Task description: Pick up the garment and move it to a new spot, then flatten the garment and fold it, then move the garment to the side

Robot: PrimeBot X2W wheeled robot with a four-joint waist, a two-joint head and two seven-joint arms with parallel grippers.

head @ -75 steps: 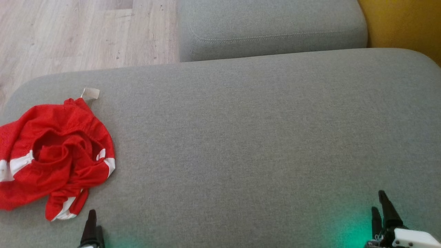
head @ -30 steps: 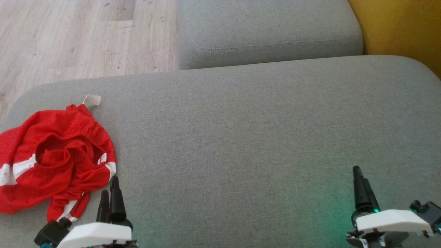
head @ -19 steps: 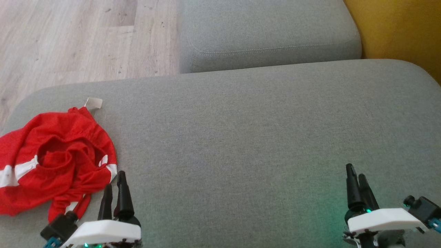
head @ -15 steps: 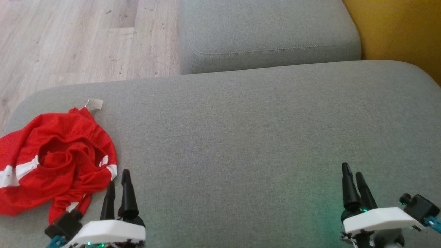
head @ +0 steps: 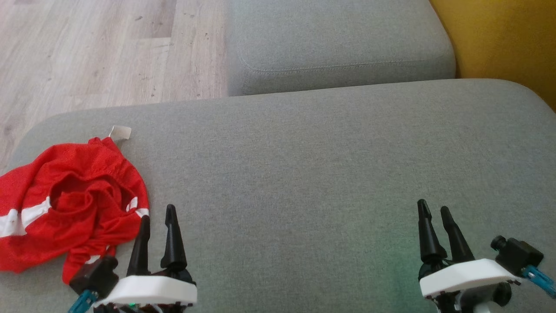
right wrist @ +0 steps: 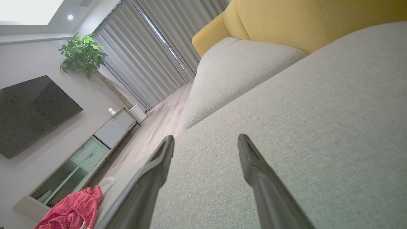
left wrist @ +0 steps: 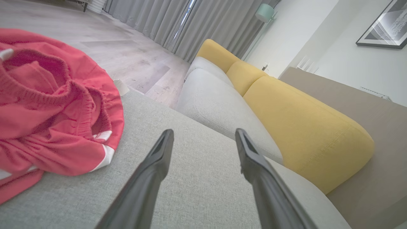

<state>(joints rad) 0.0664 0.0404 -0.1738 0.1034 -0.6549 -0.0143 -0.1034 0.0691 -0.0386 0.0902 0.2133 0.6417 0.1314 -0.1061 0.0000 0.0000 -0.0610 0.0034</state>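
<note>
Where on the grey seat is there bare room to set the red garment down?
The grey seat lies bare from the red garment rightward, between left gripper and right gripper, back to the far cushion and yellow backrest. The crowded part is its left end, where the garment lies crumpled beside the left gripper.

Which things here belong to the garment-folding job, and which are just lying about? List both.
Job: red garment; grey seat under it; left gripper and right gripper, both open and empty.

Lying about: far grey cushion; yellow cushions; wooden floor; television; potted plant.
</note>
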